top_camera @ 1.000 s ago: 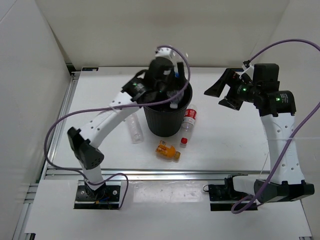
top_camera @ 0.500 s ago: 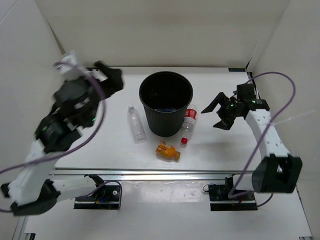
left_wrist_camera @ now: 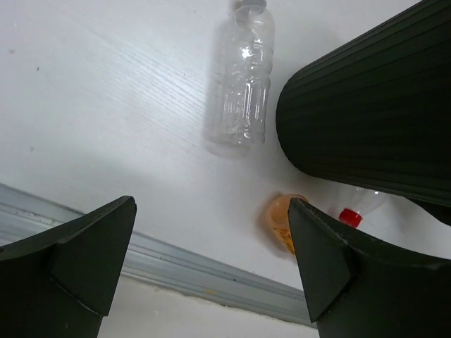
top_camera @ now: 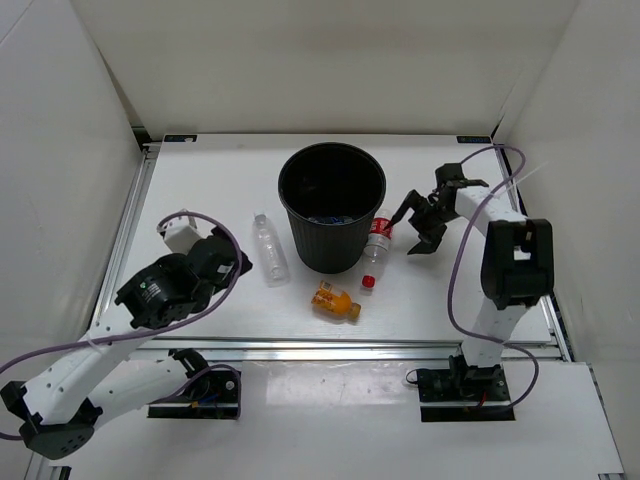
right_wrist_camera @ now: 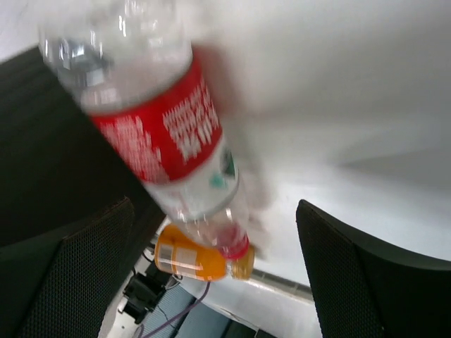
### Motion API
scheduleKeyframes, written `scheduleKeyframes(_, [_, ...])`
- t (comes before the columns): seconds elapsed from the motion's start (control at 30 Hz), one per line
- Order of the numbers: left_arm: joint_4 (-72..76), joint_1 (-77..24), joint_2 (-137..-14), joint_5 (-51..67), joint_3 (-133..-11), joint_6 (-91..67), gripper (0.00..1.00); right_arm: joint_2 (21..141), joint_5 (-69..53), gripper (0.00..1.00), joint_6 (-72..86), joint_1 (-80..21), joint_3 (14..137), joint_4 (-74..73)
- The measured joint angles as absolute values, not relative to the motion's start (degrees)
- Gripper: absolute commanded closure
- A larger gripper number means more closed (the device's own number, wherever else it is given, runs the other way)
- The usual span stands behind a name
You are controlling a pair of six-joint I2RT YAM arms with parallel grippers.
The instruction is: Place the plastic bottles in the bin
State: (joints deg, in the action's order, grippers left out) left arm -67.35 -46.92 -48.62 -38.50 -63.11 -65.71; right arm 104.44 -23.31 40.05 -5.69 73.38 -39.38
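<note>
The black bin (top_camera: 331, 252) stands mid-table, with something blue showing at its bottom. A plain clear bottle (top_camera: 269, 248) lies to its left. The red-label bottle (top_camera: 376, 240) lies against its right side, red cap toward me. The short orange bottle (top_camera: 335, 301) lies in front. My left gripper (top_camera: 232, 264) is open and empty, raised at the left, facing the clear bottle (left_wrist_camera: 243, 84), the bin (left_wrist_camera: 373, 120) and the orange bottle (left_wrist_camera: 280, 220). My right gripper (top_camera: 409, 229) is open just right of the red-label bottle (right_wrist_camera: 162, 134), not touching it.
White walls close in the table on the left, back and right. An aluminium rail (top_camera: 330, 345) runs along the near edge and shows in the left wrist view (left_wrist_camera: 176, 257). The right arm's purple cable (top_camera: 460, 250) loops beside its upright link.
My left arm swung from over the bin back to the near left and its jaws opened. My right arm came down and in toward the red-label bottle.
</note>
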Motion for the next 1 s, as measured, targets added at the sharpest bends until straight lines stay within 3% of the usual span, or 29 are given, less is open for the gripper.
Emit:
scheduleKeyframes(0.37, [-72.9, -46.8, -44.4, -35.2, -62.0, -73.8, 0.0, 121.4, -25.4, 0.0, 40.2, -9.6, 87.5, -38.3])
scheduleKeyframes(0.4, [-73.1, -46.8, -44.1, -35.0, -61.8, -74.1, 0.0, 122.3, -26.1, 0.09, 40.4, -9.7, 88.6, -38.5])
scheduleKeyframes(0.57, [-74.8, -46.8, -43.8, -34.7, -61.4, -75.3, 0.0, 123.6, -25.7, 0.33, 39.7, -9.7, 89.7, -38.8])
scheduleKeyframes(0.63, [-75.0, -46.8, -43.8, -35.0, -61.1, -75.7, 0.0, 122.1, -25.5, 0.45, 39.4, -9.4, 87.8, -38.4])
scheduleKeyframes(0.73, [-74.5, -46.8, -43.7, -35.4, -60.0, -76.0, 0.0, 116.0, -22.1, 0.51, 38.8, -8.5, 80.9, -38.9])
scheduleKeyframes(0.87, [-72.6, -46.8, -43.9, -35.6, -57.8, -75.6, 0.0, 103.7, -18.2, 0.55, 38.6, -4.6, 72.9, -43.5])
scheduleKeyframes(1.0, [-69.7, -46.8, -45.9, -35.6, -56.6, -74.4, 0.0, 89.6, -15.8, 0.57, 39.0, 0.4, 73.1, -47.6])
